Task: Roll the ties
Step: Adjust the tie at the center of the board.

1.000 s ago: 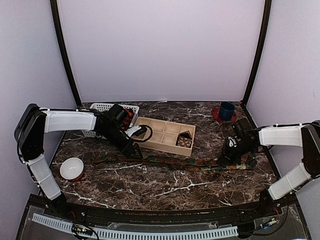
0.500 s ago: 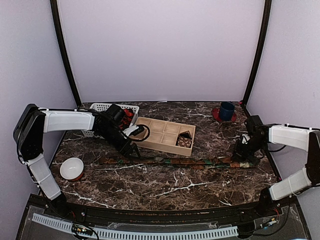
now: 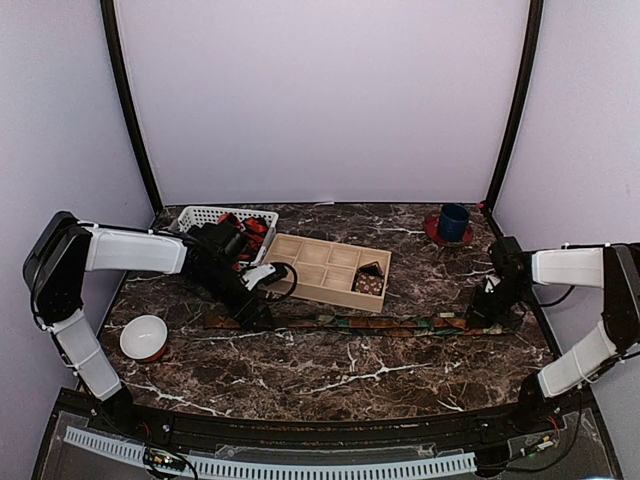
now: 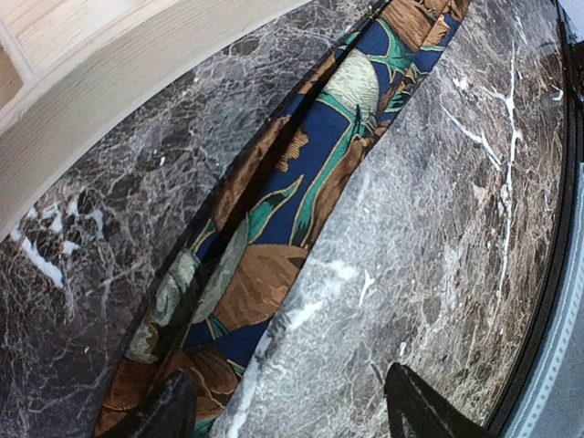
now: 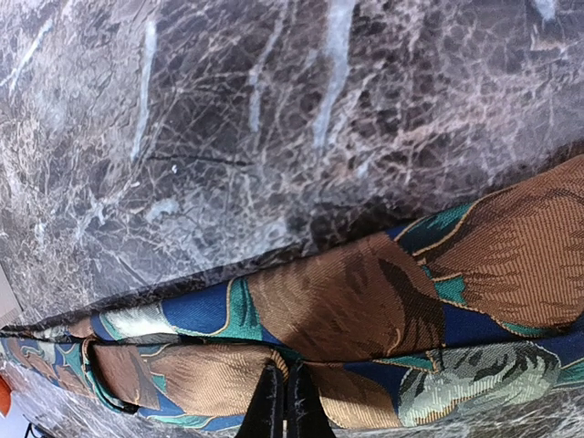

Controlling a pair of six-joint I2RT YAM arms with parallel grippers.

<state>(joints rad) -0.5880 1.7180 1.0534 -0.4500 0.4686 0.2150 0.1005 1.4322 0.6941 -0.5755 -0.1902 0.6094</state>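
A brown-orange tie with green and blue patches (image 3: 360, 324) lies stretched in a straight line across the table. It also shows in the left wrist view (image 4: 274, 237) and in the right wrist view (image 5: 365, 301). My right gripper (image 3: 487, 308) is shut on the tie's right end, its tips (image 5: 284, 401) pinching the folded fabric. My left gripper (image 3: 250, 308) is open over the tie's left part. Its left finger (image 4: 172, 409) rests over the fabric, and its right finger (image 4: 422, 412) is over bare marble. A rolled brown dotted tie (image 3: 370, 283) sits in a tray compartment.
A wooden tray with compartments (image 3: 318, 262) stands behind the tie. A white basket (image 3: 205, 214) holding red-and-black ties (image 3: 250, 228) is at the back left. A white bowl (image 3: 144, 337) sits front left. A blue cup on a red saucer (image 3: 453, 222) is at the back right.
My right gripper has moved right with the tie's end, pulling the tie straight and dragging its left end rightward. My left gripper has shifted slightly left and nearer along the tie.
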